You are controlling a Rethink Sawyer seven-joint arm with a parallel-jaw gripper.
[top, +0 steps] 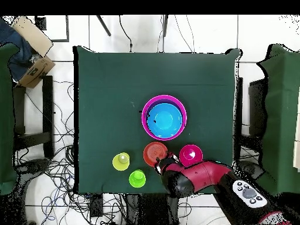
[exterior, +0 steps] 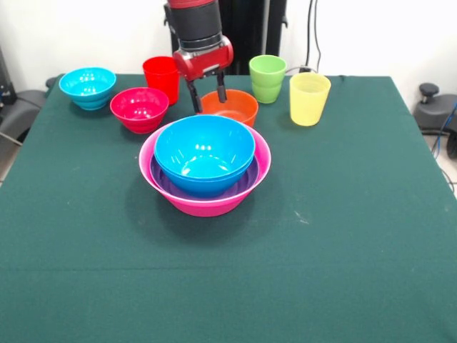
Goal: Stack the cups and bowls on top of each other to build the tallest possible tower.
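A blue bowl (exterior: pixel 204 151) sits nested in a purple bowl (exterior: pixel 243 184) inside the big pink bowl (exterior: pixel 207 202) at table centre. Orange (exterior: pixel 232 106), magenta (exterior: pixel 139 108) and cyan (exterior: pixel 87 86) bowls stand upright toward twelve to ten o'clock. Red (exterior: pixel 161 77), green (exterior: pixel 268 78) and yellow (exterior: pixel 309 98) cups stand upright from eleven to one o'clock.

From my remote station I saw a table covered by a dark green cloth (exterior: pixel 343 236), which I took as my landmark. Behind it stood a plain white wall (exterior: pixel 371 36), with black cables (exterior: pixel 314 32) hanging down it. Around the table the floor (top: pixel 64 35) was laid in pale tiles with dark joints. A tangle of thin cables (top: pixel 53 170) lay on the floor beside one edge of the table. A brown cardboard box (top: pixel 34 65) sat near one of its corners. The light was even and soft.
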